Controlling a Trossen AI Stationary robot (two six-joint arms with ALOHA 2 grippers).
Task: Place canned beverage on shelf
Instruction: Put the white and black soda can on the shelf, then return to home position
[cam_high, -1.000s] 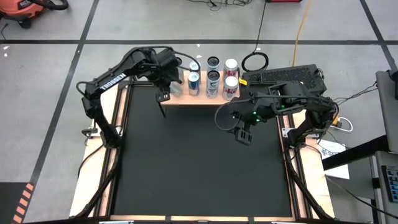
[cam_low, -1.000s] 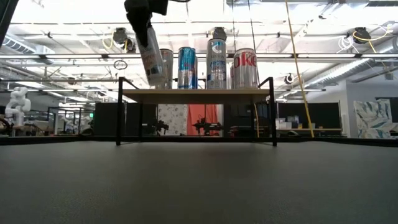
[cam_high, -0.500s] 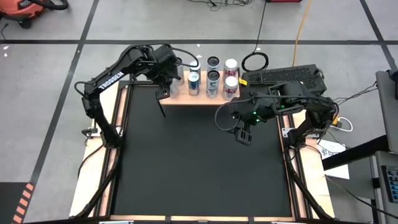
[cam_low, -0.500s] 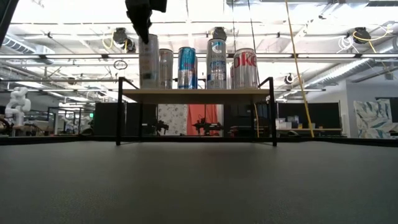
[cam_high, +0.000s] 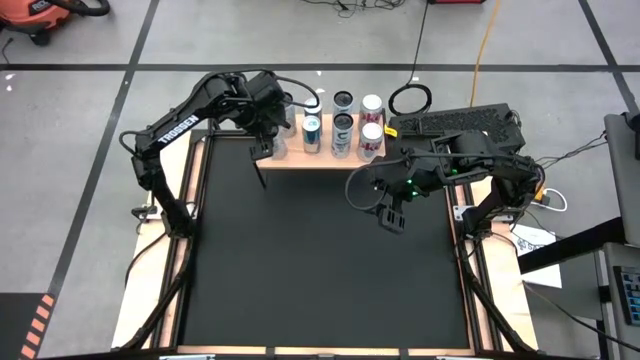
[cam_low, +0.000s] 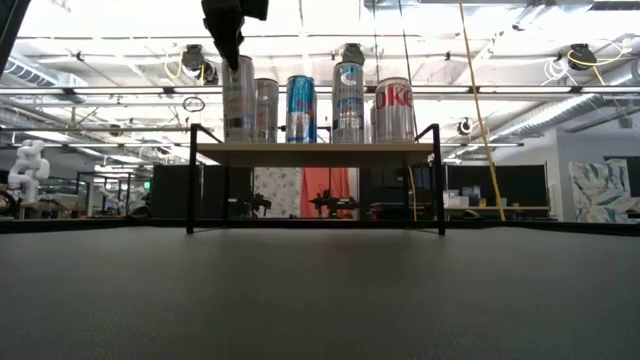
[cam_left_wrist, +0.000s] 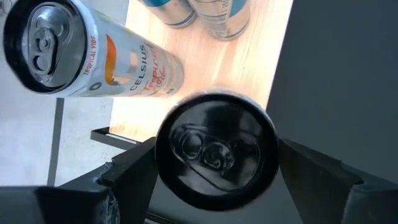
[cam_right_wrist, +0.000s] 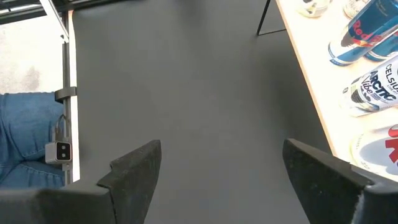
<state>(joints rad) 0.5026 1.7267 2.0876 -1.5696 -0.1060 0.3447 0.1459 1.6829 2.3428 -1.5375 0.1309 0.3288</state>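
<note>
The shelf, a light-wood board on thin black legs, stands at the table's far edge. A black-topped can stands upright on its left end. My left gripper hangs over it pointing steeply down. It is open, with one finger on either side of the can's top. Several other cans stand on the shelf to the right. A white Celsius can is just behind the black-topped one. My right gripper waits open above the mat, right of centre, holding nothing.
The black mat lies bare in front of the shelf. Wooden strips run along the table's sides. A cable coil and dark gear lie beyond the far right corner. A person's jeans show beside the table.
The black-topped can hung tilted under my left gripper at the shelf's left end. It now stands upright on the board beside the other cans. My left gripper stays above it. My right gripper has kept still.
</note>
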